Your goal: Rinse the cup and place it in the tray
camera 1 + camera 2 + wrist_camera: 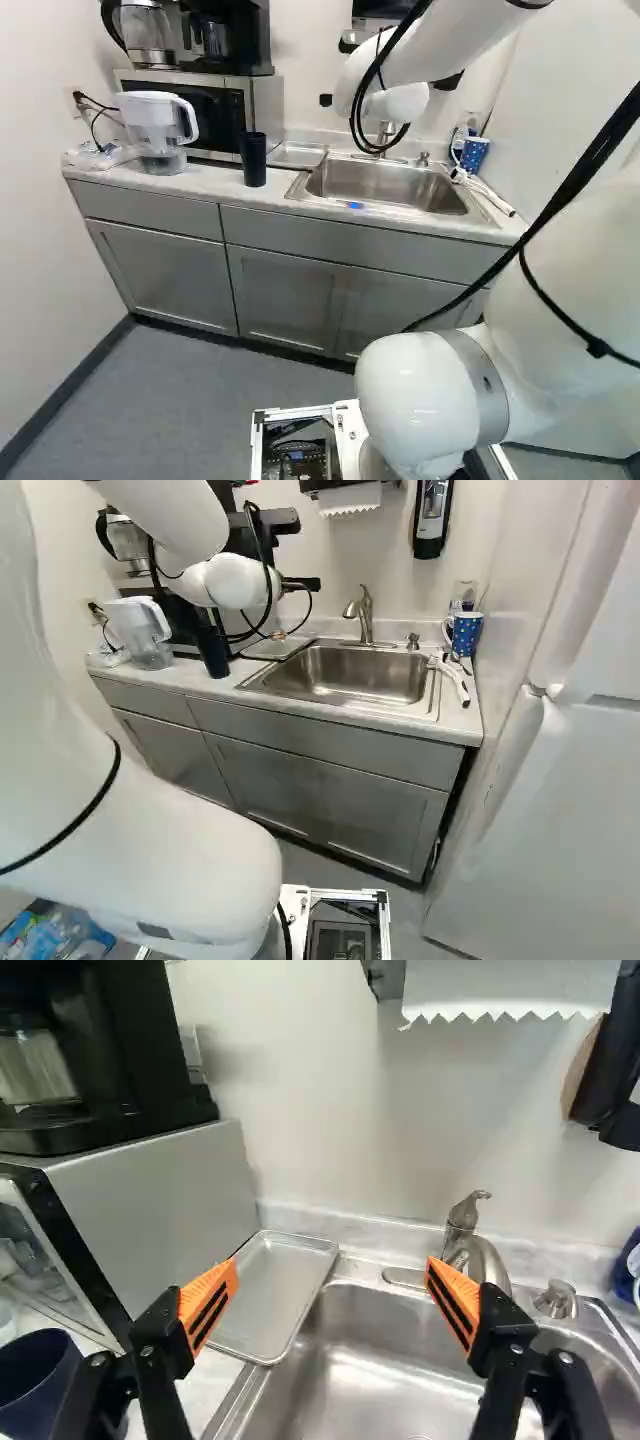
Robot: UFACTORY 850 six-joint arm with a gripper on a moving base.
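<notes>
pale counter (215,184), steel sink (350,672), tray (272,1295) beside it, grey floor (200,390), fingers (302,584) wide apart, empty

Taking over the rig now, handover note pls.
Gripper: open, nothing held.
Dark blue cup: on the counter, near the tray.
Tray: between microwave and sink.
Blue patterned mug: across the sink, probably not the target.
Done: can't tell if cup is rinsed; not in tray.
Left: grasp, rinse if needed, place in tray.

A black coffee maker (235,40) atop a microwave (165,1210), a pitcher (155,115) nearby.
</notes>
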